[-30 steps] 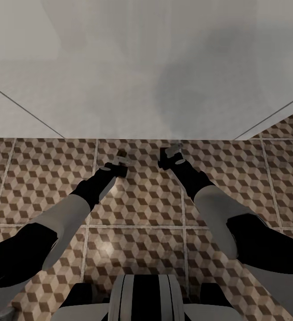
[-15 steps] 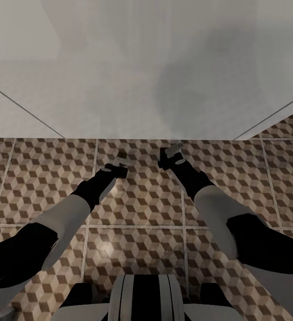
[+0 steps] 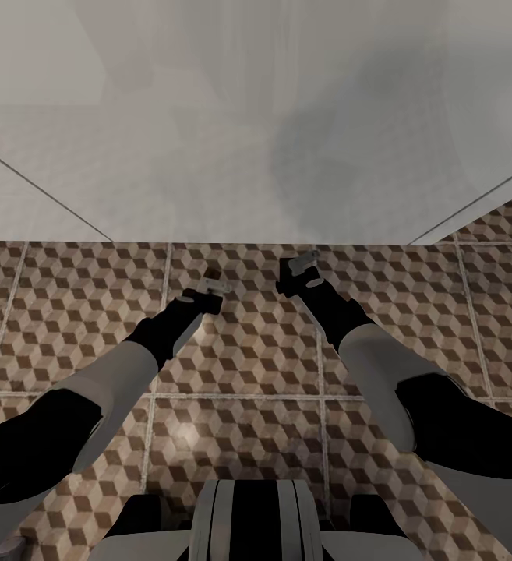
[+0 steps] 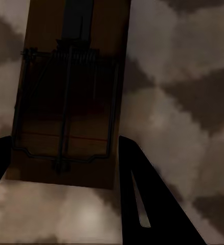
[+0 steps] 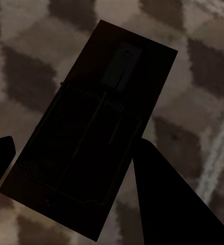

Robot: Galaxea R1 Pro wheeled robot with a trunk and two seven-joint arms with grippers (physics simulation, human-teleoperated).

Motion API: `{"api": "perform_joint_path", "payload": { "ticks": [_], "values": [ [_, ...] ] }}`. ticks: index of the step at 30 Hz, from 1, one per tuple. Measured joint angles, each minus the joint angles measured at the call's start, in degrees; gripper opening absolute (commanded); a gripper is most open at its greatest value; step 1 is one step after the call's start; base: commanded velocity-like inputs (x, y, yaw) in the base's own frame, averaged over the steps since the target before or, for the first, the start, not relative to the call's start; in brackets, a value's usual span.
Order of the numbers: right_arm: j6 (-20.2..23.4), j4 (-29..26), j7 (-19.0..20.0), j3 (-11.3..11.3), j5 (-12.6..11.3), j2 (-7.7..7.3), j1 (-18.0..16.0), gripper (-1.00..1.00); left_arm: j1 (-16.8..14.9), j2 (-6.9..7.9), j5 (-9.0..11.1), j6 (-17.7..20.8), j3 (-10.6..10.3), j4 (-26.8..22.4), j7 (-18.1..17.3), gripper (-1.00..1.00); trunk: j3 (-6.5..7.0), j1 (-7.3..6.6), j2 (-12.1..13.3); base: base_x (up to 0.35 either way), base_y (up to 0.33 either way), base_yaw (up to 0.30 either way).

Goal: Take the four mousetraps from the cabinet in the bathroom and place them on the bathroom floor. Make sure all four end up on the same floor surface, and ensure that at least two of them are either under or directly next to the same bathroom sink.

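- Head view: both arms reaching low over the brown, beige and white cube-patterned tile floor [image 3: 248,366], close to a pale grey-white surface [image 3: 256,156] ahead.
- Left gripper [image 3: 213,285] spread apart, flat brown wooden mousetrap with dark wire parts and a red line [image 4: 68,97] lying between its dark fingers [image 4: 142,204] on the tiles.
- Right gripper [image 3: 302,265] also parted, a second, shadowed mousetrap [image 5: 91,153] flat on the floor between its fingers [image 5: 178,199].

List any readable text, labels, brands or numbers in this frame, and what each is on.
None readable.
Left mousetrap: a thin red line on the board, no lettering.
Right mousetrap: too dark to show any print.
Floor: cube pattern only.
Wall: blank.
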Motion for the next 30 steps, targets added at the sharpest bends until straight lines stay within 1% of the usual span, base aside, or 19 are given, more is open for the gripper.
{"api": "perform_joint_path", "payload": {
  "ticks": [6, 9, 10, 30],
  "values": [
    [0.00, 0.00, 0.01, 0.00, -0.03, 0.00, 0.00, -1.00, 0.00, -0.05, 0.00, -3.23, 0.02, 1.45, 0.00, -1.00, 0.00, 0.00, 0.00, 0.000, 0.000, 0.000],
    [0.00, 0.00, 0.02, 0.00, -0.04, 0.00, 0.00, -1.00, 0.00, -0.17, 0.00, -3.75, 0.02, 1.81, 0.00, -1.00, 0.00, 0.00, 0.00, 0.000, 0.000, 0.000],
    [0.00, 0.00, 0.02, 0.00, -0.03, 0.00, 0.00, 1.00, 0.00, -0.24, 0.01, -3.87, 0.02, 1.89, 0.00, -1.00, 0.00, 0.00, 0.00, 0.000, 0.000, 0.000],
    [-0.37, 0.09, 0.28, -0.02, -0.27, 0.00, 0.00, 1.00, 0.00, -0.35, 0.00, -4.19, 0.02, 2.05, 0.00, -1.00, 0.00, 0.00, 0.00, 0.000, 0.000, 0.000]
  ]
}}
